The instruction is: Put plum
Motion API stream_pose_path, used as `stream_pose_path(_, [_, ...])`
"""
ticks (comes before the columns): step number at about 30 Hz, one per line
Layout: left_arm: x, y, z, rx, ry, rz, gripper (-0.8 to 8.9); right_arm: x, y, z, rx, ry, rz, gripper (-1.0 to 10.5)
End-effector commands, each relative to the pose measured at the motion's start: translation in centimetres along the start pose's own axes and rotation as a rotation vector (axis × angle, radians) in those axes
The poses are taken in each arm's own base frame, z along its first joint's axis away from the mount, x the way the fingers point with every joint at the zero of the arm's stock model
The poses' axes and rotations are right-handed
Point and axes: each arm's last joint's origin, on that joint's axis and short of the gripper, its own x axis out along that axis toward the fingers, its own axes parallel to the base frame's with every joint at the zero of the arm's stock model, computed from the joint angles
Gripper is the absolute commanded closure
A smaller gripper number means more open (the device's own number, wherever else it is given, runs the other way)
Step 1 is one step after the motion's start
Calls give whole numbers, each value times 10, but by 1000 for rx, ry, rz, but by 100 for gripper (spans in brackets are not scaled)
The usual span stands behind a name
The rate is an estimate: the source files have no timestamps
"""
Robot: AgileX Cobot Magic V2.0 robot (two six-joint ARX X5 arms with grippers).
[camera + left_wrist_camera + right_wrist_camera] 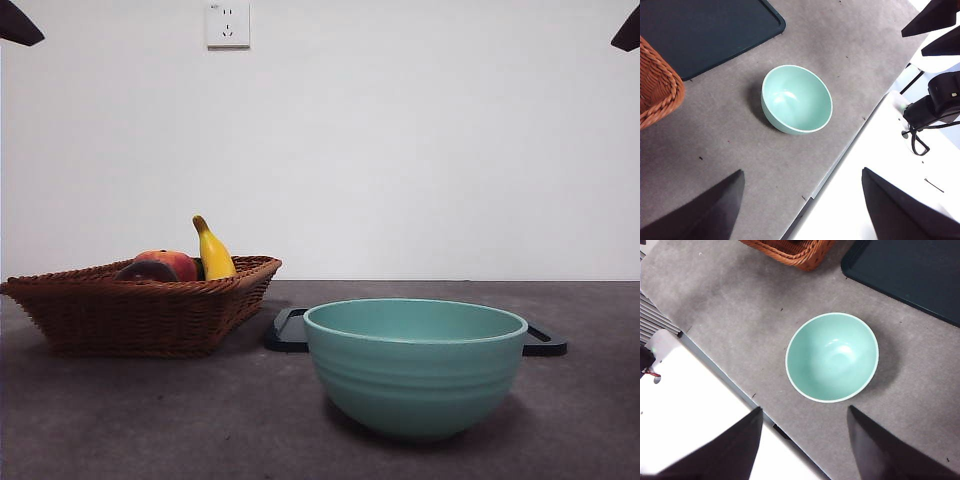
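Observation:
The plum [147,271] shows only as a dark maroon top above the rim of the brown wicker basket [140,312] at the left, next to a red-orange fruit [172,263] and a yellow banana [213,253]. An empty teal bowl [415,365] stands at the front centre; it also shows in the left wrist view [797,99] and the right wrist view [832,357]. My left gripper [802,172] is open and empty, high above the table's edge near the bowl. My right gripper [804,408] is open and empty, also high near the bowl.
A dark flat tray [289,331] lies behind the bowl, to the right of the basket. The basket's corner shows in both wrist views [657,85] [792,250]. The grey mat's edge and a white surface run beside the bowl [840,165]. Black arm tips sit at the top corners [18,25] [628,30].

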Motion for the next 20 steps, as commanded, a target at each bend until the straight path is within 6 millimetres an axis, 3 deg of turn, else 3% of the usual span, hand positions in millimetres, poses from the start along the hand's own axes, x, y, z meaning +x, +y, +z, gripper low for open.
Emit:
stream_pose_path(1, [-1,-1,4,17,-12,-7,463,-2,3,3,-21,-12,12,681])
stream_pose_path(3, [-1,-1,4,17,-12,-7,574,-2,3,3,-21,-12,12,720])
stream_pose_path(6, [-1,-1,4,17,-12,-7,796,-2,3,3,-22,-11,12,897])
stream_pose_path(7, [-1,-1,4,17,-12,-7,803,-2,3,3,-23,-12,12,942])
stream_pose_path(20, [-1,-1,4,19,-14,-7,804,-2,3,4,-25,-27,1,941])
